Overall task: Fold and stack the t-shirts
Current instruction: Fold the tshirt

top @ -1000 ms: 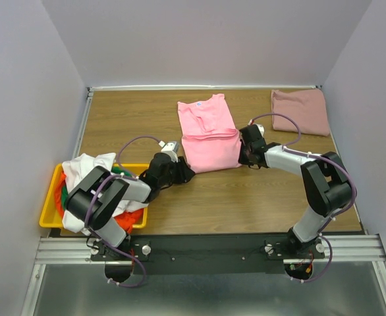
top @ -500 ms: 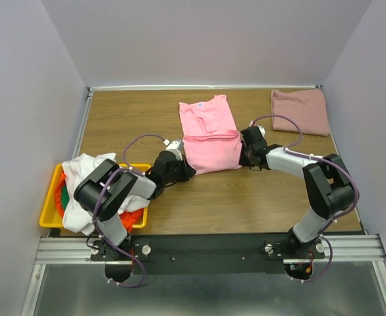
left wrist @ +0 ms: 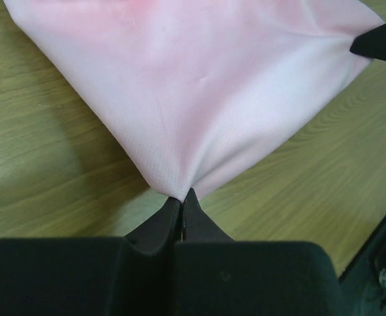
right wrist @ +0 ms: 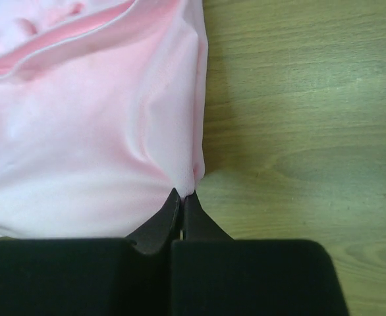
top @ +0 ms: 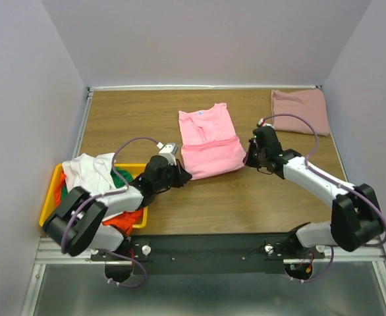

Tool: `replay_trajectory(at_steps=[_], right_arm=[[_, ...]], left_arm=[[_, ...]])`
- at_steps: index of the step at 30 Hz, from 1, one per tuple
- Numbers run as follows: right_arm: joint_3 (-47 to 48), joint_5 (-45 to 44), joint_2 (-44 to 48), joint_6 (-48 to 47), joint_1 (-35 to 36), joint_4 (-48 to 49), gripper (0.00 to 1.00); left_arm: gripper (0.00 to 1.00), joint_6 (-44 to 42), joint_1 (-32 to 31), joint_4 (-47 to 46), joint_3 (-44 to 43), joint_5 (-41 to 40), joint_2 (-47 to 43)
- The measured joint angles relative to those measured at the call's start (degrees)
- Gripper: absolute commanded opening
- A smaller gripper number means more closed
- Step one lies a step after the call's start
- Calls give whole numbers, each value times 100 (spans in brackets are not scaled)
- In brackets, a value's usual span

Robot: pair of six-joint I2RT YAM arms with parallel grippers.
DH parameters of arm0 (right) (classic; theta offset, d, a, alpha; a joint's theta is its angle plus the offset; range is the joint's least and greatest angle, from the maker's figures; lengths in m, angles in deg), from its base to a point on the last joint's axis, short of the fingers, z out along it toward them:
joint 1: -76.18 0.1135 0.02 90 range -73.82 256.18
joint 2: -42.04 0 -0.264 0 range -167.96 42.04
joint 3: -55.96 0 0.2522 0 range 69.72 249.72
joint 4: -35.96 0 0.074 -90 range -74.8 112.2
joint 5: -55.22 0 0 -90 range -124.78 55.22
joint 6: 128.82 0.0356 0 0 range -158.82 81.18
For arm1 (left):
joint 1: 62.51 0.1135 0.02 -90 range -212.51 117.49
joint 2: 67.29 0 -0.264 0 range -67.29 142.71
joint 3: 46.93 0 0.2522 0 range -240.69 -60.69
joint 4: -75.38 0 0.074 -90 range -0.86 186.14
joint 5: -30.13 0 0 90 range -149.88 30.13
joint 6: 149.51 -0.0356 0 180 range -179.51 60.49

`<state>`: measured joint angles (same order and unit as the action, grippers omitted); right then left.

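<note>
Bright pink t-shirt (top: pixel 209 141) lies half-folded, corners pinched by left gripper (left wrist: pixel 183 200) and right gripper (right wrist: pixel 182 196).

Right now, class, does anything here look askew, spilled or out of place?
The heaped t-shirts overflow the yellow bin at near left. The bright pink t-shirt lies slightly crooked to the table edge, its near corners pinched by the left gripper and right gripper.
</note>
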<state>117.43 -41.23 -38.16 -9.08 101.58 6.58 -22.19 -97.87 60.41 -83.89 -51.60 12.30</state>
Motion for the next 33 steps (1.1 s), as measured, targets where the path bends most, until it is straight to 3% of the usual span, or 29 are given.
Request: replay_trajectory(at_steps=[7, 13, 21, 27, 33], right_arm=[[2, 146, 1174, 4, 33, -645, 1], [31, 221, 1786, 48, 254, -1279, 0], [361, 238, 2710, 181, 400, -2011, 0], [420, 28, 2684, 201, 411, -2162, 0], [564, -654, 2216, 236, 422, -2131, 0]], left_arm=[[0, -68, -111, 1180, -122, -59, -1869], [0, -50, -269, 1967, -149, -55, -2538], [0, 315, -931, 2734, -144, -76, -3633], [0, 614, -1388, 2566, -68, -142, -3510], [0, 745, -1427, 1692, 83, -197, -2826]])
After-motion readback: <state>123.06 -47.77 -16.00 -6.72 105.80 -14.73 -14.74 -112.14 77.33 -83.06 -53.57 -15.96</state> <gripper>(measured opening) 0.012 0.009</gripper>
